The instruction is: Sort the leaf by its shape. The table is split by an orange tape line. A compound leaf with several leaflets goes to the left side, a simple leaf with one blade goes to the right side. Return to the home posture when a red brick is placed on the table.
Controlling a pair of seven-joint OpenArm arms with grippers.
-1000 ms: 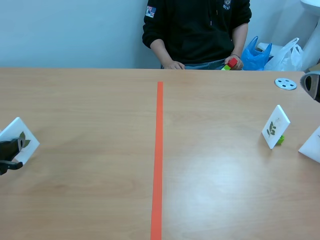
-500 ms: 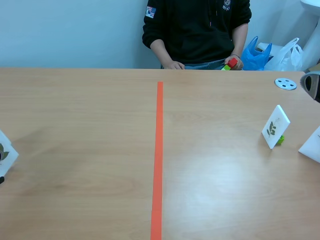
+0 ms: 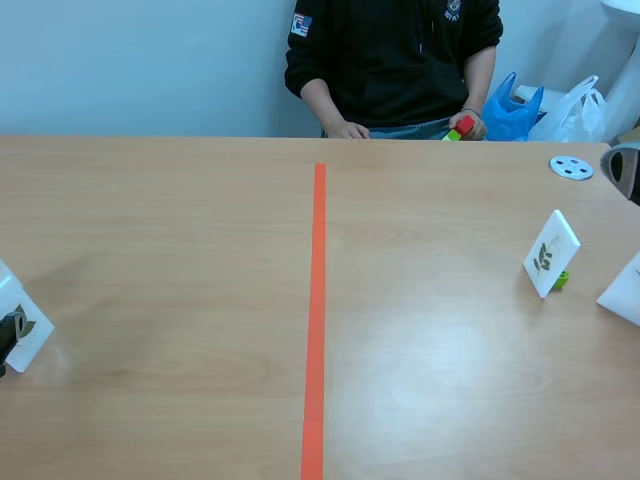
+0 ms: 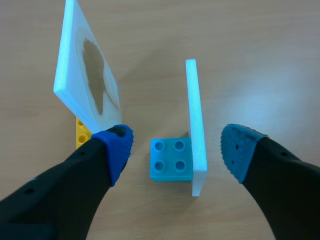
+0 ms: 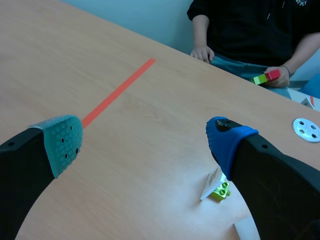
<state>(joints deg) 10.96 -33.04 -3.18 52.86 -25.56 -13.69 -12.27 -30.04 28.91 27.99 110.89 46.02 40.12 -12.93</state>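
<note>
Jaws, left: spread wide with nothing pinched, the blue pads (image 4: 116,145) well apart.
Jaws, right: spread too, one grey-green pad (image 5: 62,142) and one blue, with only bare counter (image 3: 180,220) between them.
Edge-on card (image 4: 196,125): stood upright on a blue brick (image 4: 171,159) between the fingers of the left jaws, touching neither pad; its face could not be seen.
Leaf card (image 4: 85,75): tilted on a yellow brick (image 4: 82,134), just outside one finger of the left jaws, and it bore one dark blade. Whether the pad touched it could not be told.
Place in scene: the leaf card (image 3: 25,330) sat at the far left edge of the frame, lower half, well left of the orange tape line (image 3: 316,320).
Sprig card (image 3: 551,253): leaned on a green brick (image 3: 562,280) at the right of the frame, right of the line; the leaf was too small to count its blades.
Plain card (image 3: 625,290): cut off by the right edge, near the sprig card.
White disc (image 3: 571,167): upper right, on the counter.
Person (image 3: 395,60): top middle, holding a red brick (image 3: 466,124) at the counter's far edge.
</note>
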